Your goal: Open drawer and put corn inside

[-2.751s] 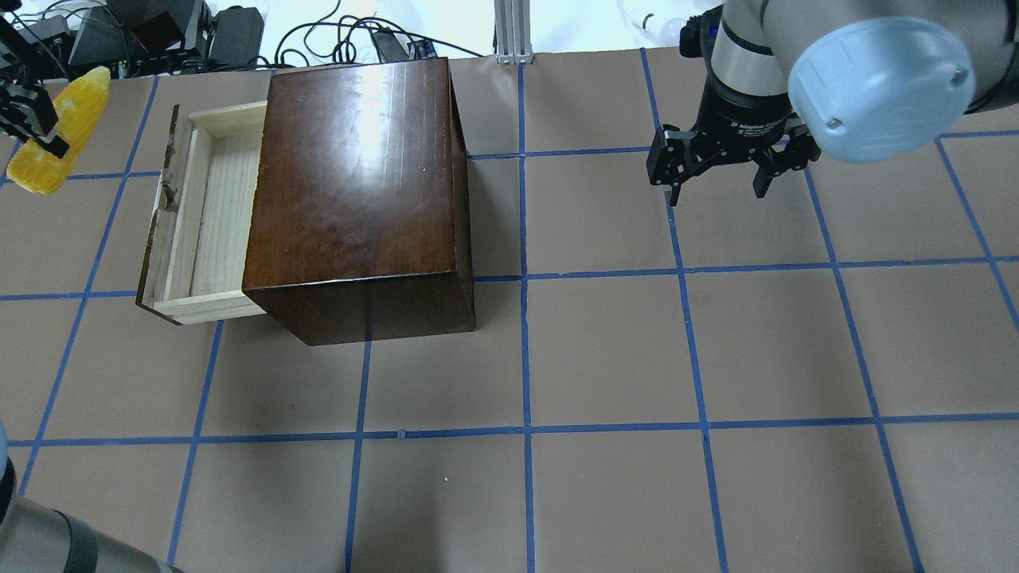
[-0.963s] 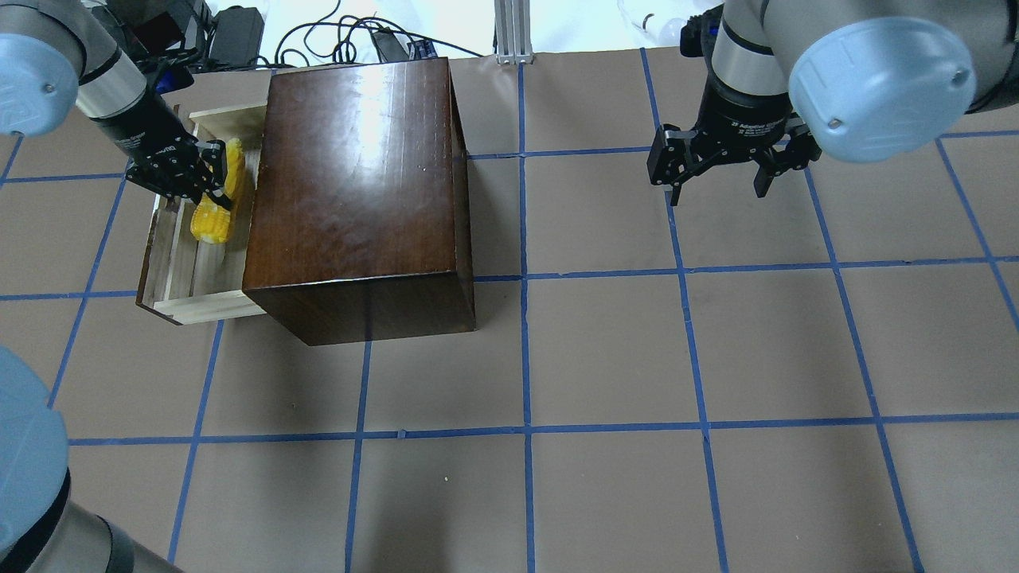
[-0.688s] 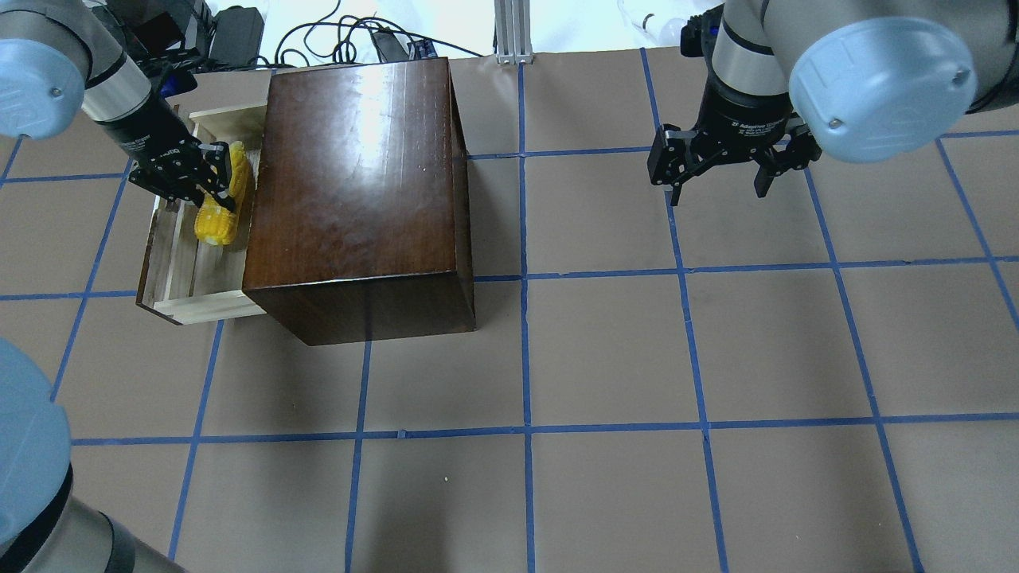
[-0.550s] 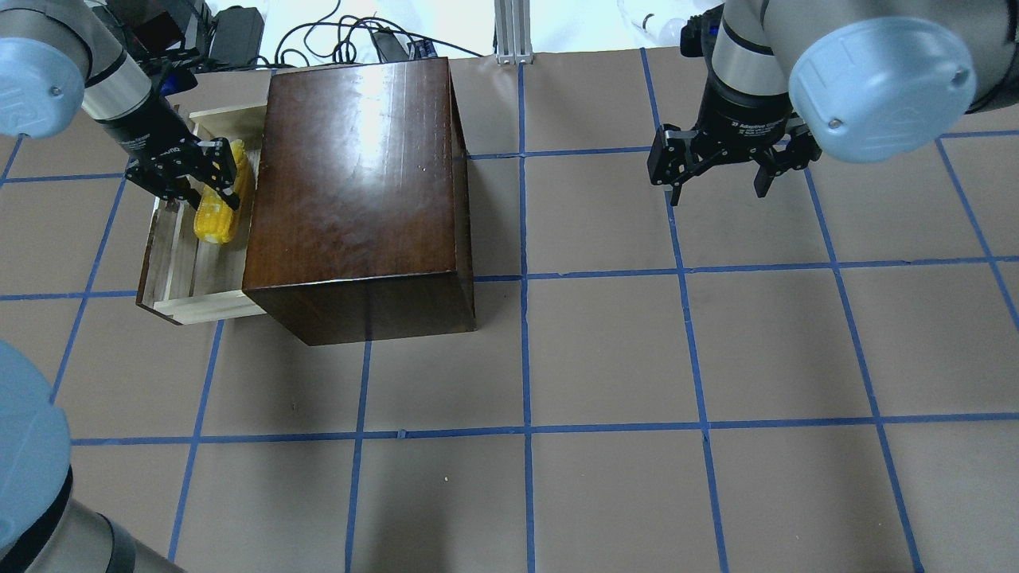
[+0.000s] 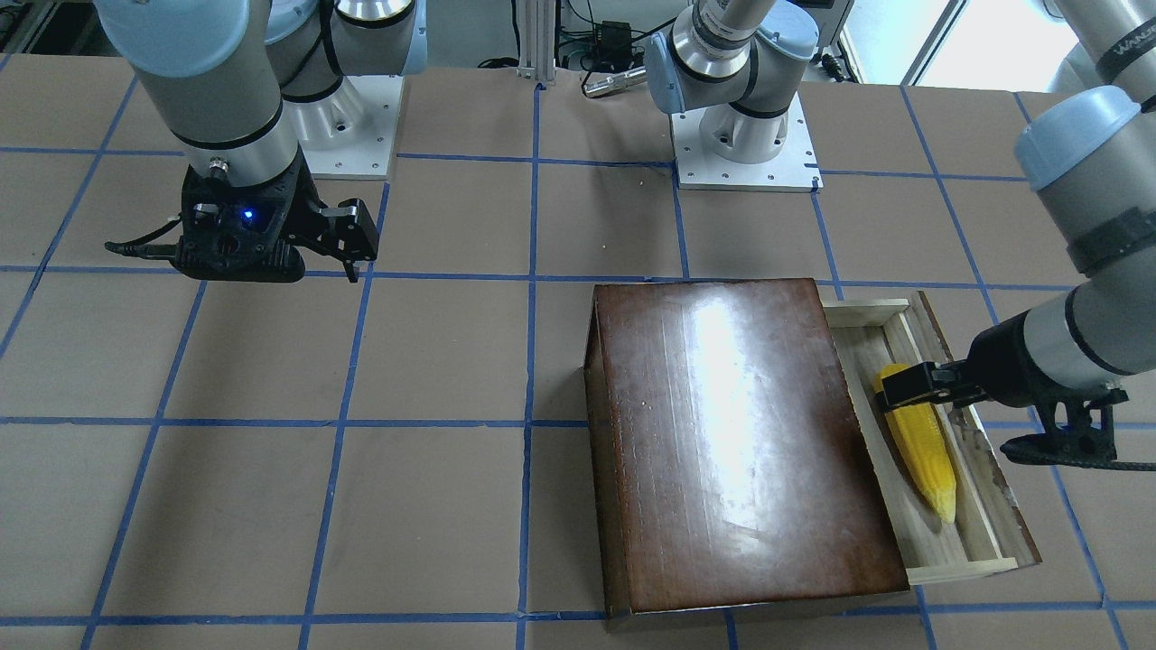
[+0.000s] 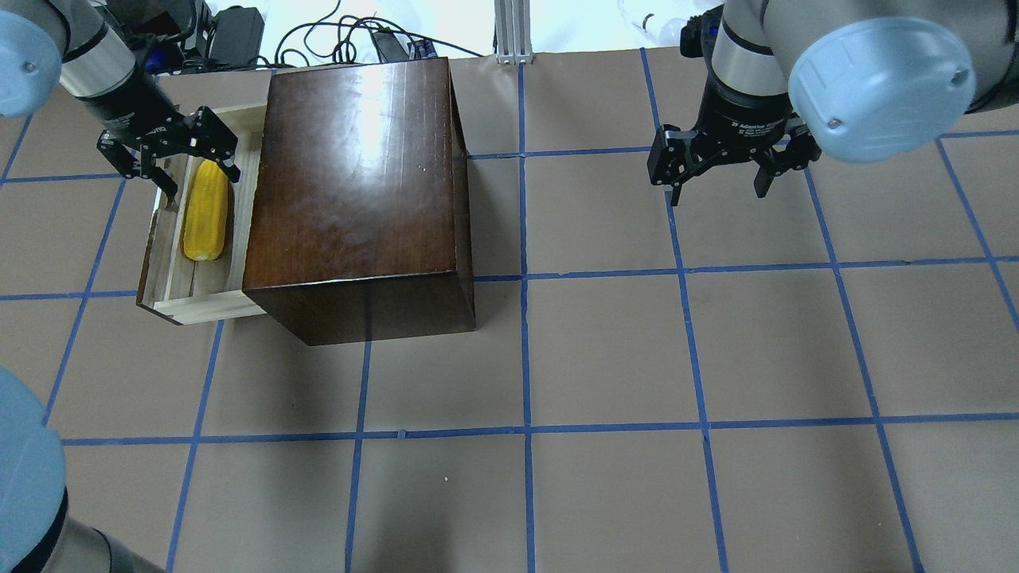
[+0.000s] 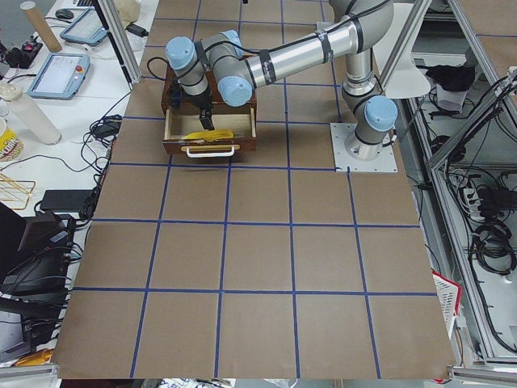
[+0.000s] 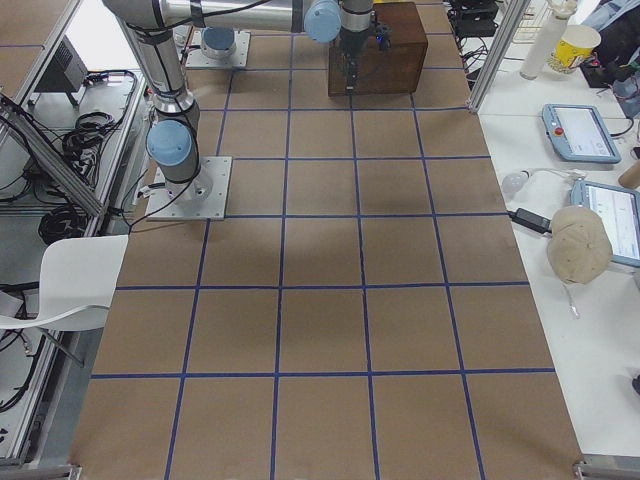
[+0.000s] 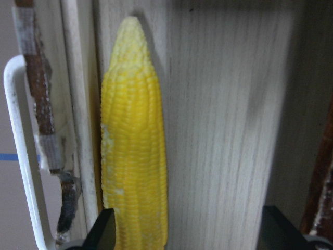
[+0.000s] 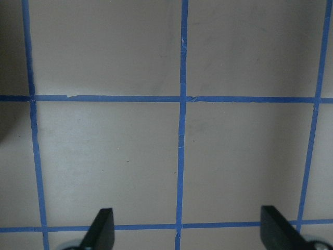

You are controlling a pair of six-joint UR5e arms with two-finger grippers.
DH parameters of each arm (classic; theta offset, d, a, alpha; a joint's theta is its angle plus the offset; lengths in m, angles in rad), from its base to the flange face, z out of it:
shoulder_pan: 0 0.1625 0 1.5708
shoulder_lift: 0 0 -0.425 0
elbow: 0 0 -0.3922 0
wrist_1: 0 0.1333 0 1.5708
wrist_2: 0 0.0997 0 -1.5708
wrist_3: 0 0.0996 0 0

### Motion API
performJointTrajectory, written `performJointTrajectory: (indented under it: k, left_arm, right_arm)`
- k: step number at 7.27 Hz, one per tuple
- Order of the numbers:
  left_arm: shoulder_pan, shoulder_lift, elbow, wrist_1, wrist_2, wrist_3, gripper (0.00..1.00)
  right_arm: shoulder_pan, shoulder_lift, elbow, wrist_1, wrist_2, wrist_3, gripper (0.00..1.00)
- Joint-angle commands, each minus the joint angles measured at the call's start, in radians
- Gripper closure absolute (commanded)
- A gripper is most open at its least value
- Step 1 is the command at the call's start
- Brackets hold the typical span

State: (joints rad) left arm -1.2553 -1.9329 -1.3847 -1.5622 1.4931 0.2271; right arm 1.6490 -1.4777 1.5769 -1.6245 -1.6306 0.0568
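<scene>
A: Left end effector?
B: Jaws spread, gripping nothing, straddling the thick end of the corn.
A: Corn?
B: 1 cob, lying flat in the pulled-out drawer, close along its front wall, tip pointing away from the fingers. The drawer sticks out of the dark box.
A: Right end effector?
B: Also spread, empty, above the tabletop, well apart from the box.

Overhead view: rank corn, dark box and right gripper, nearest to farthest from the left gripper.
1. corn, beneath the left gripper, in the drawer.
2. dark box, beside the drawer.
3. right gripper, far off at the view's right.
</scene>
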Motion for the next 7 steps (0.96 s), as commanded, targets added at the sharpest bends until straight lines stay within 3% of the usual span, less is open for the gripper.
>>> performJointTrajectory:
  k: [1, 7]
  left_arm:
    - [-0.006, 0.015, 0.096, -0.1, 0.003, 0.0, 0.0]
    - [-0.261, 0.103, 0.107, -0.125, 0.018, -0.1, 0.0]
  right_arm:
    - [0.0, -0.001, 0.0, 0.0, 0.0, 0.0, 0.0]
    - [0.0, 0.0, 0.0, 0.0, 0.003, 0.0, 0.0]
